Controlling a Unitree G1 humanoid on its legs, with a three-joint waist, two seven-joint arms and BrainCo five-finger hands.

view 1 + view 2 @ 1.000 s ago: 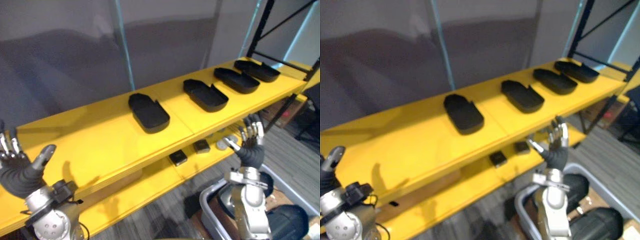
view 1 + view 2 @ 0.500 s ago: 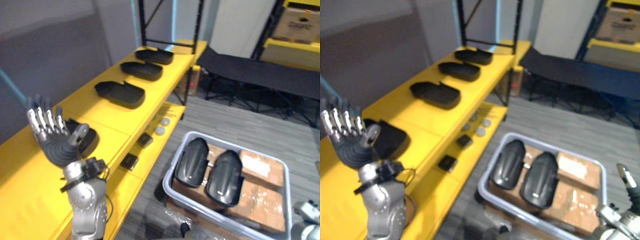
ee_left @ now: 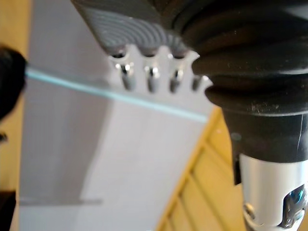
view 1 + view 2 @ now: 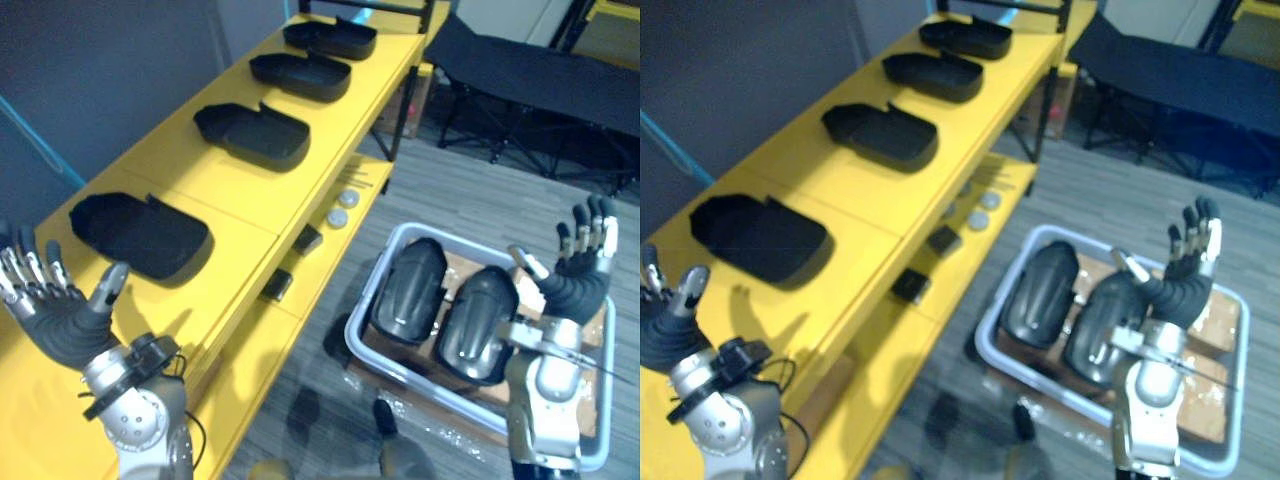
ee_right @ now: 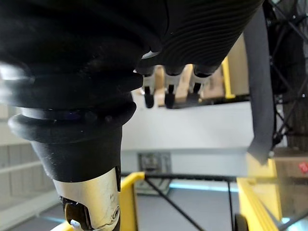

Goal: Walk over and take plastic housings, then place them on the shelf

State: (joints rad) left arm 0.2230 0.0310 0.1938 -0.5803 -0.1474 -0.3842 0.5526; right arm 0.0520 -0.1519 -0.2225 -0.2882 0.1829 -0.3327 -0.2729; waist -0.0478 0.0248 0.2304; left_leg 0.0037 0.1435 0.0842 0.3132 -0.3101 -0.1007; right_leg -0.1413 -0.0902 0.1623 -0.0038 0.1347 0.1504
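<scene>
At 4 o'clock, grey bin [image 4: 368,305]: stands on the floor beside the shelf, close enough for a pick.
Plastic housings [image 4: 412,290]: two lie domed side up, side by side in the bin, not yet taken.
Yellow shelf [image 4: 250,200]: runs from 8 to 12 o'clock.
Shelved housings [image 4: 252,135]: four rest hollow side up in a spaced row, probably for stable seating.
Left robot hand [image 4: 55,320]: at 8 o'clock, fingers spread, holding nothing.
Right robot hand [image 4: 580,285]: at 4 o'clock, seen over the bin, fingers straight and apart, empty, likely readied for grasping.
</scene>
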